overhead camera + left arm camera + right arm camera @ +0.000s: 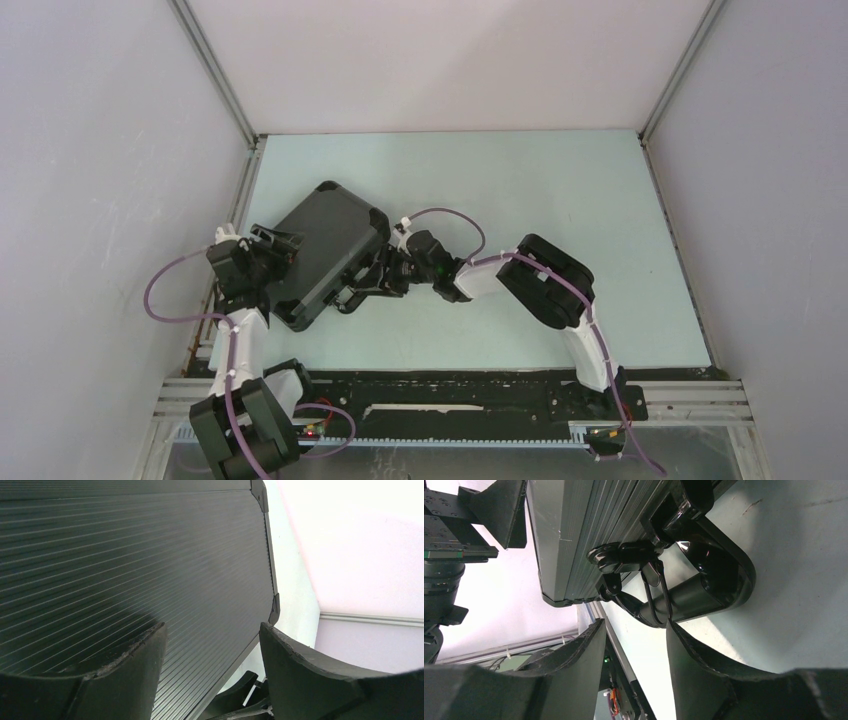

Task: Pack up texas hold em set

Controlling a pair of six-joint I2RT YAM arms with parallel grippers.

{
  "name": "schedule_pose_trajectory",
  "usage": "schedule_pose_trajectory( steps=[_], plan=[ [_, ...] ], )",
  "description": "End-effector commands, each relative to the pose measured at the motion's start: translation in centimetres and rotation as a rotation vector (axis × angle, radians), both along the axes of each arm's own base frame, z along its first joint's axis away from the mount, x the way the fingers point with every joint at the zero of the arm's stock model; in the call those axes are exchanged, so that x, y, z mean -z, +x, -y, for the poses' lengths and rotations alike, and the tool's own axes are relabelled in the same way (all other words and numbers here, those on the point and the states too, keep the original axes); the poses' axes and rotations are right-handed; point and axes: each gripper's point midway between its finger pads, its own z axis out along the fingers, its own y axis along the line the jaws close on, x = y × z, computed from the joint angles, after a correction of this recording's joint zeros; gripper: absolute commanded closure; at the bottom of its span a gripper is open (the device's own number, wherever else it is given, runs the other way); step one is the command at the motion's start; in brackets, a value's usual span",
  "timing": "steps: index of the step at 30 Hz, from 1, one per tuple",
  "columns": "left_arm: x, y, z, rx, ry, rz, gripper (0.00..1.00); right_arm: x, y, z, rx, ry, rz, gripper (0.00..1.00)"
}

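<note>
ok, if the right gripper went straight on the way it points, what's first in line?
Probably the black curved carry handle of the closed black ribbed briefcase, just ahead of the right gripper; depth unclear.

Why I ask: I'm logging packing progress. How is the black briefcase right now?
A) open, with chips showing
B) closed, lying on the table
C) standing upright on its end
B: the top view shows the briefcase shut and lying on the table, with no chips in sight. The right wrist view shows its handle.
</note>
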Motion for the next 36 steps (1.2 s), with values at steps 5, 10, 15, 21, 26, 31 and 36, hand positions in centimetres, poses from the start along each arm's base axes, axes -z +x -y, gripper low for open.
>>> schedule_pose_trajectory(
  steps=[5, 10, 15, 21, 26, 31, 36],
  plan=[
    [6.9, -4.1, -0.7, -0.066, -0.012, -0.277, 0.25, 0.3, 0.6, -0.4, 0.028, 0.019, 0.011, 0.43],
    [6.9, -4.1, -0.7, -0.067, -0.012, -0.277, 0.24, 0.0, 0.6, 0.0, 0.029, -0.014, 0.042, 0.41],
    [7.0, -4.1, -0.7, -0.066, -0.016, -0.28, 0.24, 0.1, 0.8, 0.8, 0.04, -0.005, 0.038, 0.41],
    [7.0, -4.1, -0.8, -0.069, -0.017, -0.278, 0.25, 0.3, 0.9, 0.8, 0.041, 0.006, 0.034, 0.42],
    [7.0, -4.1, -0.8, -0.069, -0.018, -0.279, 0.25, -0.3, 0.9, 0.5, 0.028, 0.042, 0.042, 0.45],
    [7.0, -4.1, -0.9, -0.07, -0.016, -0.279, 0.25, -0.7, 0.6, -0.2, 0.013, 0.08, 0.033, 0.5],
    [7.0, -4.2, -1.0, -0.075, -0.014, -0.278, 0.25, -1.1, 0.7, -0.6, 0.009, 0.102, 0.027, 0.49]
  ],
)
